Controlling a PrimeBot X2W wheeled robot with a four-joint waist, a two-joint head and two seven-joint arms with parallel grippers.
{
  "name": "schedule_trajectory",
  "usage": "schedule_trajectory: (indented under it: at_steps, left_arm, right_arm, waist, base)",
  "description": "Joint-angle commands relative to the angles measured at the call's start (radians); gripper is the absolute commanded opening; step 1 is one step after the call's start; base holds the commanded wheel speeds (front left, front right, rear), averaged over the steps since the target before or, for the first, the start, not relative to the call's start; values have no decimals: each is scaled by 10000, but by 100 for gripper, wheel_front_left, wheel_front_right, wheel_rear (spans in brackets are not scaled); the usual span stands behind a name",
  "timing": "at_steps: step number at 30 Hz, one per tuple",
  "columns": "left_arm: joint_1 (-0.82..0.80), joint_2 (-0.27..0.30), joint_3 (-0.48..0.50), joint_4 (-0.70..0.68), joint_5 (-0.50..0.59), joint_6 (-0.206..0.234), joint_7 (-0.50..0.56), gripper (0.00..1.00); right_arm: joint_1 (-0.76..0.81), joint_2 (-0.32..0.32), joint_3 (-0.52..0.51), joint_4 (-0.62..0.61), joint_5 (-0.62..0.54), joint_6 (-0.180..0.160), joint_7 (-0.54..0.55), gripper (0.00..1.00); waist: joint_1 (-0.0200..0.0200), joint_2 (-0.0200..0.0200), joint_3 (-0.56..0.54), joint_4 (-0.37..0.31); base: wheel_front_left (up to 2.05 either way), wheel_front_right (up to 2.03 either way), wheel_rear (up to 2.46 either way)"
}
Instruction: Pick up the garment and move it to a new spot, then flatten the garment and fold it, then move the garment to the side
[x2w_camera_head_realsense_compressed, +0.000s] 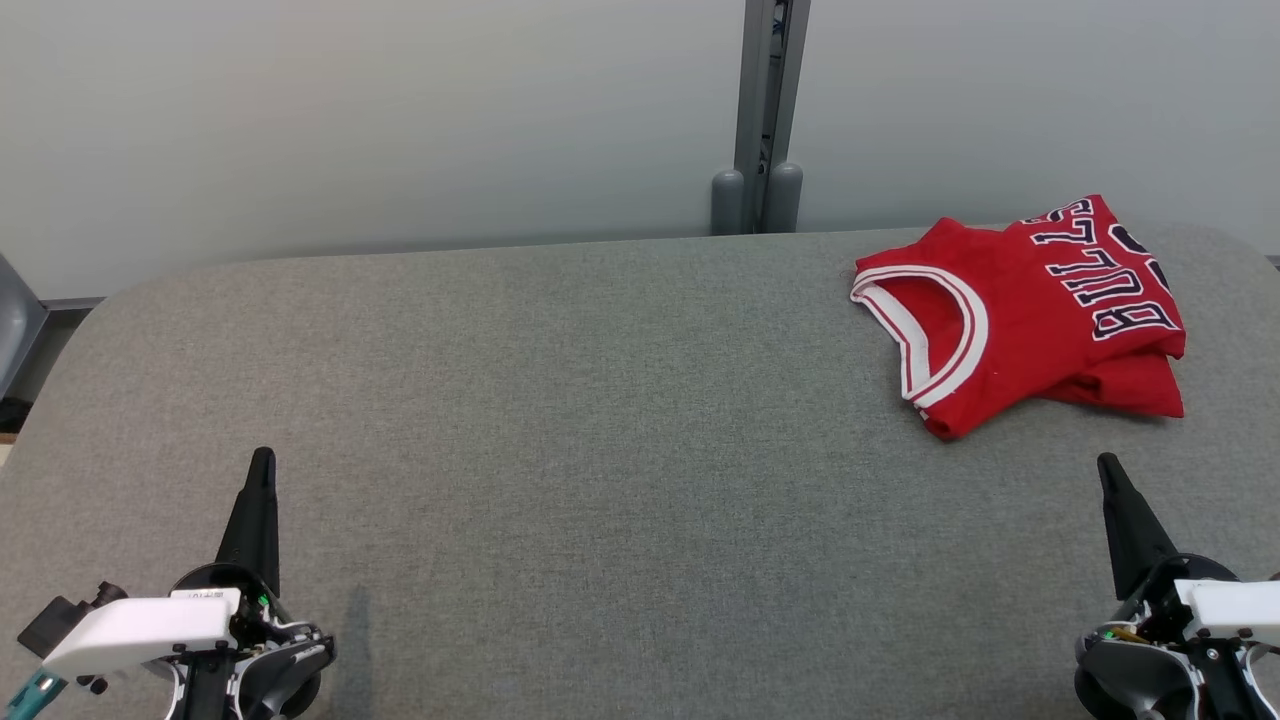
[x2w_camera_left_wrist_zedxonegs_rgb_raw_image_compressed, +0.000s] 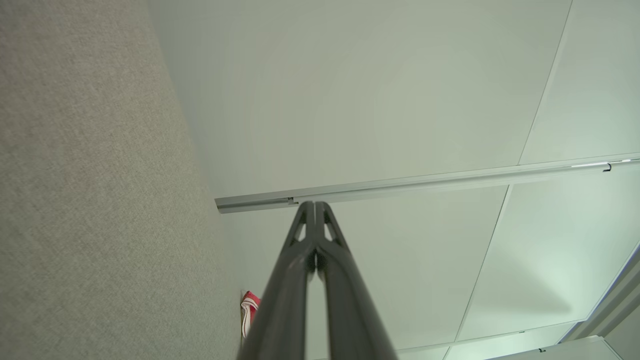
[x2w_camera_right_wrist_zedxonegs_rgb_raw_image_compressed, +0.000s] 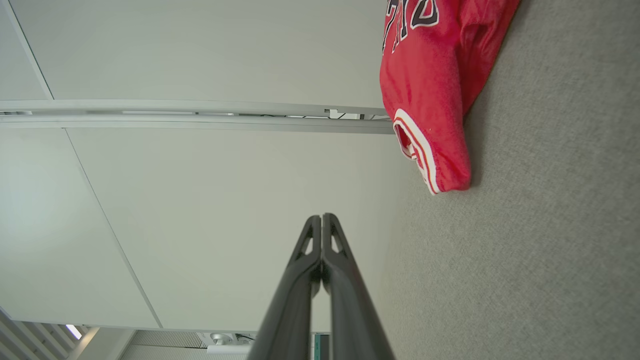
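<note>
At the far right of the grey table, the red garment lies loosely folded, with its white-trimmed opening to the left and dark lettering on top. The right gripper hovers at the near right, apart from the cloth, its jaws closed on nothing. The left gripper sits well apart at the near left, likewise closed and empty. A pale wall stands beyond.

left gripper low, fingers forward, jaws closed | right gripper likewise, jaws closed
</note>
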Motion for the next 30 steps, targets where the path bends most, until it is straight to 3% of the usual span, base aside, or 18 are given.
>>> schedule_trajectory:
  at_steps: [1, 30]
  left_arm:
    - [-106, 27, 37, 7, -13, -21, 36, 0]
    - [-106, 27, 35, 6, -15, -21, 36, 0]
  right_arm:
    - [-93, -36, -17, -34, 24, 7, 36, 0]
    - [-94, -36, -16, -34, 26, 7, 34, 0]
  waist:
    - [0, -1, 0, 0]
    - [0, -1, 0, 0]
  base:
    - [0, 0, 0]
    - [0, 0, 0]
